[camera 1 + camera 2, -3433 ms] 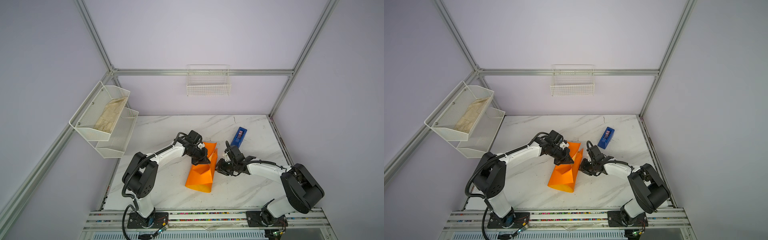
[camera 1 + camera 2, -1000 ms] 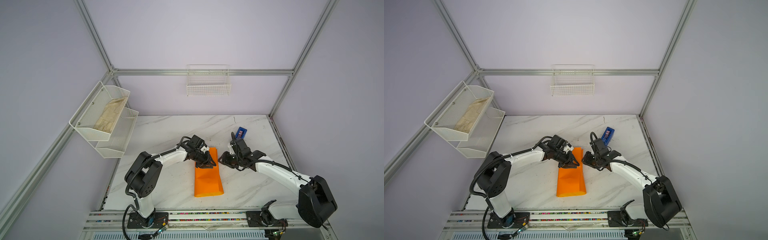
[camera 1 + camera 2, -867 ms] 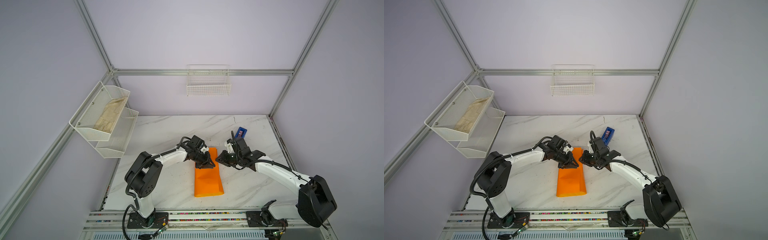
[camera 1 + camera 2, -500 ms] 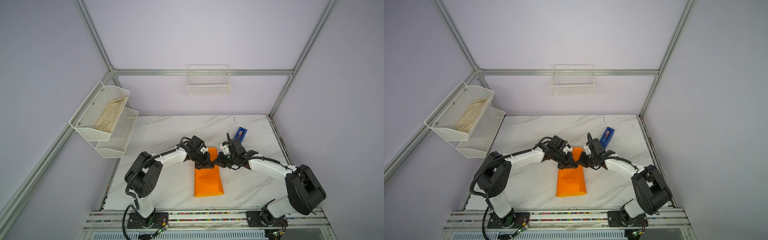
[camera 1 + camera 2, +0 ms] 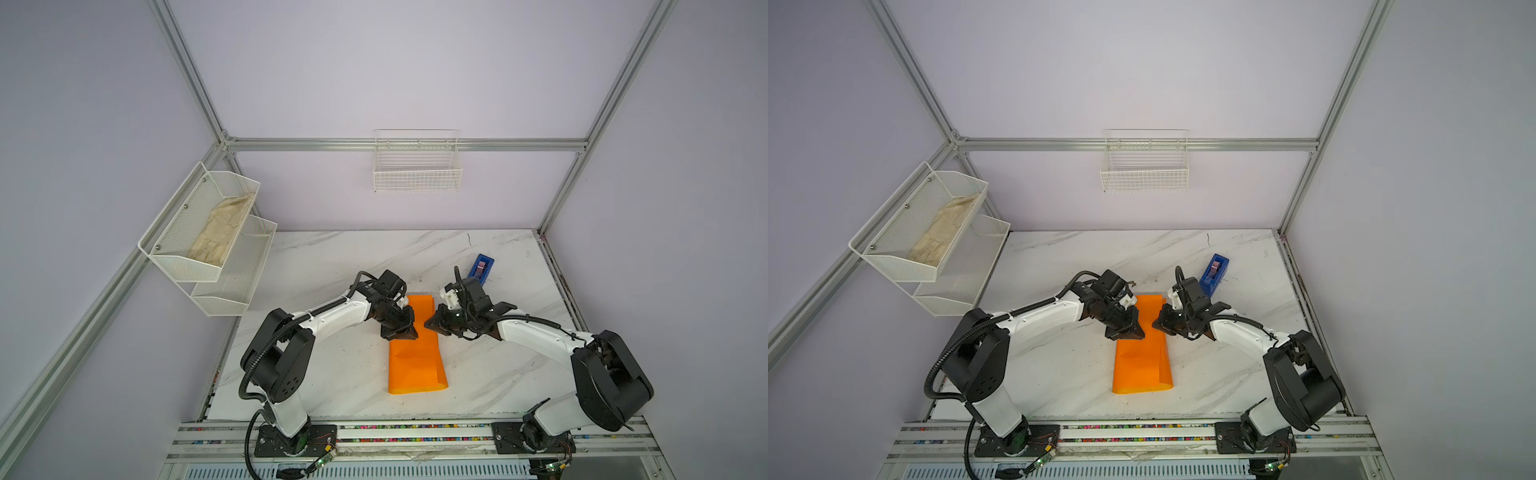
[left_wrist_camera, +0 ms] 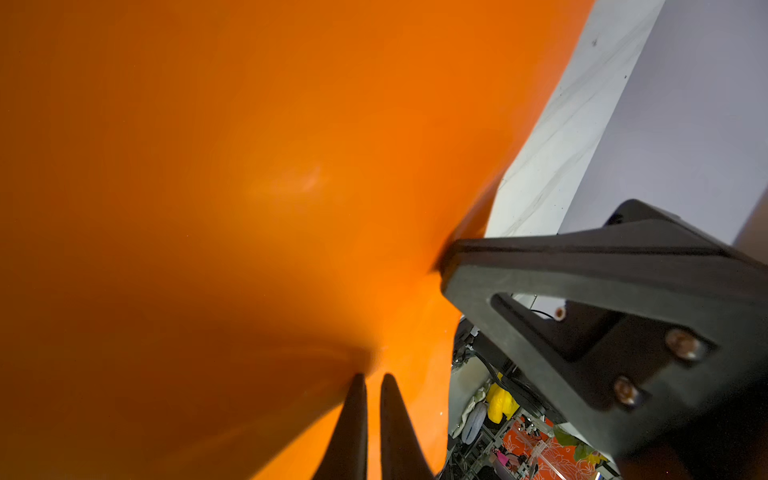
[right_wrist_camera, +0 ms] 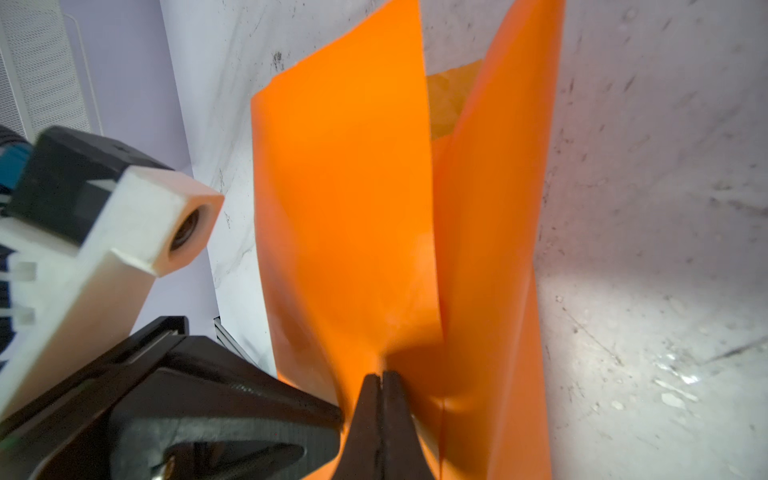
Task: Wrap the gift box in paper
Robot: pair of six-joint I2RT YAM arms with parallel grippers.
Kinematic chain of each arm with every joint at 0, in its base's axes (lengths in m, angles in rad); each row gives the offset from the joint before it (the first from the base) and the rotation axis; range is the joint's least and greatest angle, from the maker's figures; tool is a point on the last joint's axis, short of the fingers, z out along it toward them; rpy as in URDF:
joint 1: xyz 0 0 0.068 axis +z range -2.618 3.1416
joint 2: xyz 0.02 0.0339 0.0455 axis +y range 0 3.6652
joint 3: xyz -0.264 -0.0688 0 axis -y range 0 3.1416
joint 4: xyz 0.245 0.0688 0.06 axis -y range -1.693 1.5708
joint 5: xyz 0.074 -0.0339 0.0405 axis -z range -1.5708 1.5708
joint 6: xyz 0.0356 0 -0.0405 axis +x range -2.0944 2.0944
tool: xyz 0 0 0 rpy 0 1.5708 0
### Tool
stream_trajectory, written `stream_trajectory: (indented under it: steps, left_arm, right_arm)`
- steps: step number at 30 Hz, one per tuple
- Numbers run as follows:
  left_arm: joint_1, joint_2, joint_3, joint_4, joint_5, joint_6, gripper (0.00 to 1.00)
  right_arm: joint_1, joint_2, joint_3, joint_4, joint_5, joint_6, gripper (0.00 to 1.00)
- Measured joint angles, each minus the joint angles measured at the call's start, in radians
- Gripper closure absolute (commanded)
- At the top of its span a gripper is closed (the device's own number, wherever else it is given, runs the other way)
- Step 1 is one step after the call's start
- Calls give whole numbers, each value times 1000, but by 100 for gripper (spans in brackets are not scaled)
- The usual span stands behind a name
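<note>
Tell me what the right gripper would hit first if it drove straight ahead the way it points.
The paper: the right gripper is shut on its fold. Beyond that it would probably meet the left gripper, which faces it across the paper, though depth is unclear.

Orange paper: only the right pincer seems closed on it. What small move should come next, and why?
Probably close the left pincer on the paper, then draw both edges inward to tighten the overlap. The left pincer is still slightly open and the right pincer is shut on the paper, whose flaps look loose.
</note>
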Motion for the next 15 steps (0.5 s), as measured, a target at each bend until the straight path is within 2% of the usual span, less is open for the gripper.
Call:
stream_trajectory:
  steps: [5, 10, 15]
  left_arm:
    - [2, 5, 0, 0, 5, 21, 91]
    - [4, 7, 0, 1, 8, 36, 92]
    - [8, 10, 0, 0, 17, 53, 92]
  right_arm:
    - [-14, -55, 18, -93, 89, -2, 97]
    - [-134, -166, 15, -168, 169, -31, 97]
    - [-144, -71, -33, -184, 146, -96, 98]
